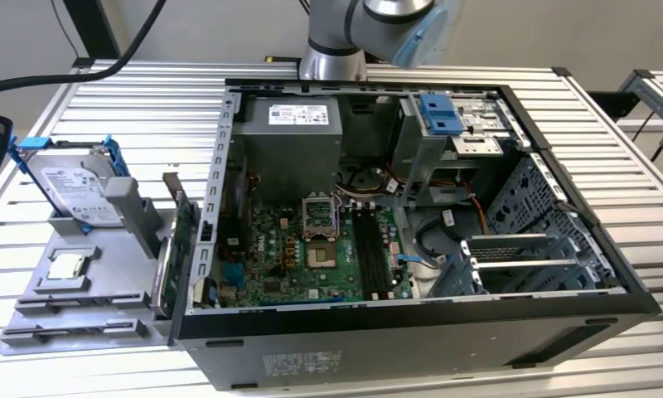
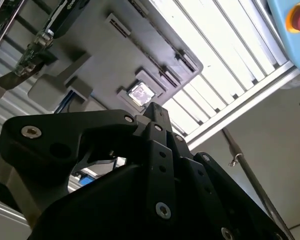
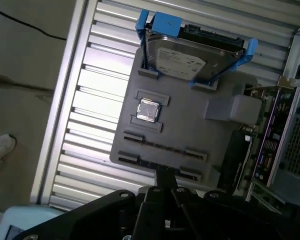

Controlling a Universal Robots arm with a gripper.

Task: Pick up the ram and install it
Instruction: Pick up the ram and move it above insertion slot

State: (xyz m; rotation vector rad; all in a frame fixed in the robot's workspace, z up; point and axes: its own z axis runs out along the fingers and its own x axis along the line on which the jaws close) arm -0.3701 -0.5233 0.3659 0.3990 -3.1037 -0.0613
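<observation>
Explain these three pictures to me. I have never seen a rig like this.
The machine is a robot arm with a gripper, a clamp for picking things up. The exterior view comes from a camera standing apart: an open computer case lies on a slatted metal table, its motherboard exposed. On the exterior view's left sits a grey tray of spare parts. Both wrist views come from cameras riding on the arm, looking past the gripper at that tray. In the first wrist view it carries a hard drive in a blue bracket, a silver chip and two thin dark strips, apparently ram, edge-on. The gripper hangs over the tray, nearest those strips; it grips nothing.
</observation>
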